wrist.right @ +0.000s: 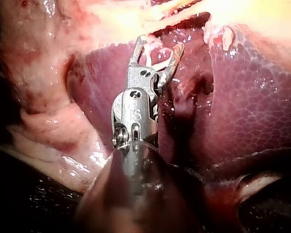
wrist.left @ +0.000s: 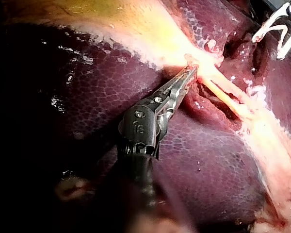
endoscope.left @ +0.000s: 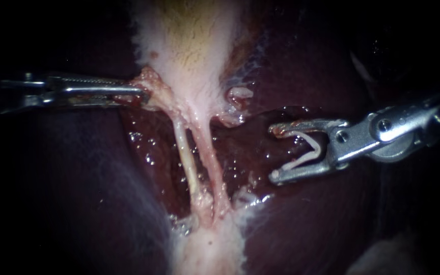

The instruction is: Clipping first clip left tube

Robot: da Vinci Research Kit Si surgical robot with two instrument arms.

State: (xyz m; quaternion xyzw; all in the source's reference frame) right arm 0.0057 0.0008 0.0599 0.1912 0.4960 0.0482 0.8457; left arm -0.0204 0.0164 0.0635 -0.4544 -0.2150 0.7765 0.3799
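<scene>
Endoscope view: the left instrument (endoscope.left: 141,94) comes in level from the left. Its jaws are clamped together on the ragged pale edge of the gallbladder (endoscope.left: 194,51), at its narrow lower end.

Two thin tubes run down from that end, side by side. The left tube (endoscope.left: 187,163) is the paler one and the right tube (endoscope.left: 214,163) is pinker. Both lie bare over wet, dark liver (endoscope.left: 77,203).

The right instrument (endoscope.left: 274,153) enters from the right with its jaws wide apart. A white V-shaped clip (endoscope.left: 306,150) sits between them, touching both. Its mouth points toward the tubes but is apart from them, with the right tube the nearer one.

Right wrist view: the clip (wrist.right: 157,56) is seated in the jaws, over the liver.

Left wrist view: the left instrument's jaws are closed on pale tissue, just beside the left tube (wrist.left: 223,94).
</scene>
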